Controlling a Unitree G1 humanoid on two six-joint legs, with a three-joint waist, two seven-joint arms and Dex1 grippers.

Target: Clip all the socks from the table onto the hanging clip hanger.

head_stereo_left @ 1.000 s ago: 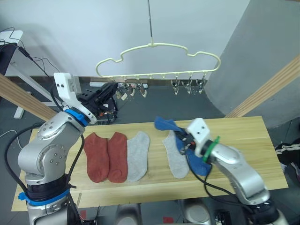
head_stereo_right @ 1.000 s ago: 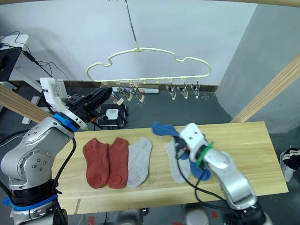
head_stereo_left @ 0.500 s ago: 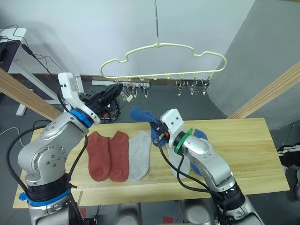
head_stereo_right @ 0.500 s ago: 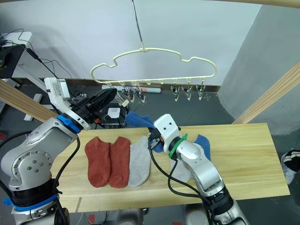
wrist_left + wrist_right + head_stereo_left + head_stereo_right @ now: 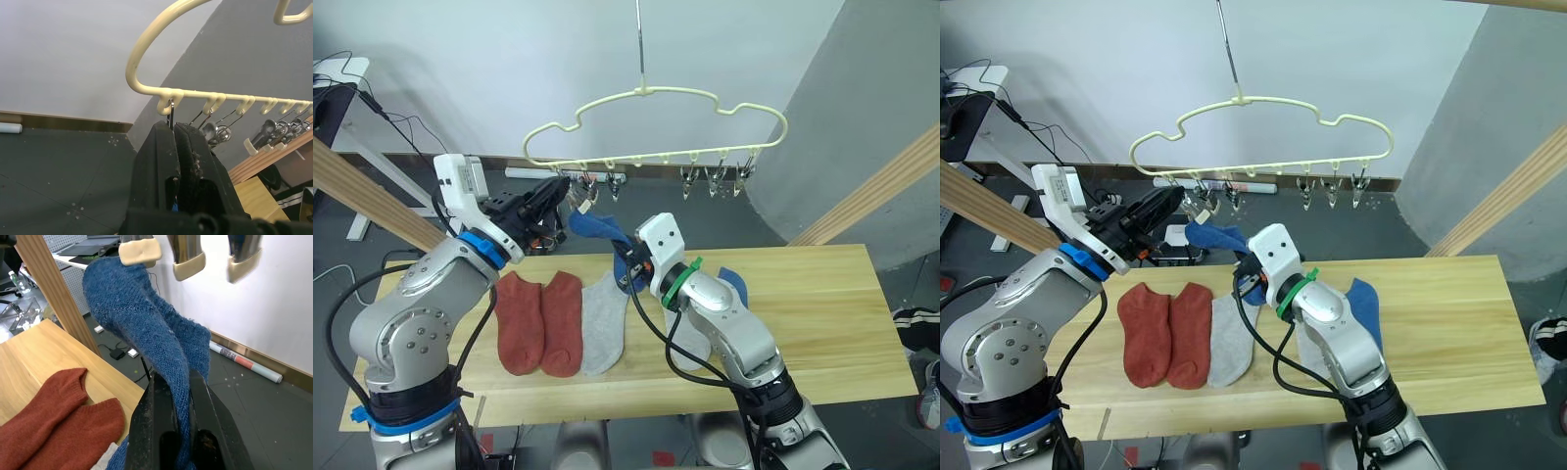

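- Your right gripper [image 5: 173, 382] is pinching a blue sock [image 5: 599, 226] and holding it up off the table [image 5: 822, 313], its free end reaching toward 10 o'clock, just under the leftmost clips of the clip hanger [image 5: 656, 127].
- Your left gripper [image 5: 175, 128] is sitting pressed together on the wire of the end clip [image 5: 576, 195]; the fingertips are just below the first small hook of the cream bar.
- The hanger's bar is running from 9 to 3 o'clock above the table's far edge, with open air below the middle clips [image 5: 613, 186] and a cluster of clips [image 5: 717, 179] at the 3 o'clock end.
- On the table, two rust-red socks [image 5: 540, 323] are lying side by side at 9 o'clock of the right arm, a light grey sock [image 5: 603, 323] touching them — another grey sock [image 5: 690, 343] and a second blue sock [image 5: 732, 284] are partly hidden behind the arm.
- The table's 3 o'clock half is giving you bare wood out to its edge; a slanted wooden pole [image 5: 871, 191] is standing just past the far corner there.
- Another wooden pole [image 5: 362, 196] is crossing at 9 o'clock, near your left arm.
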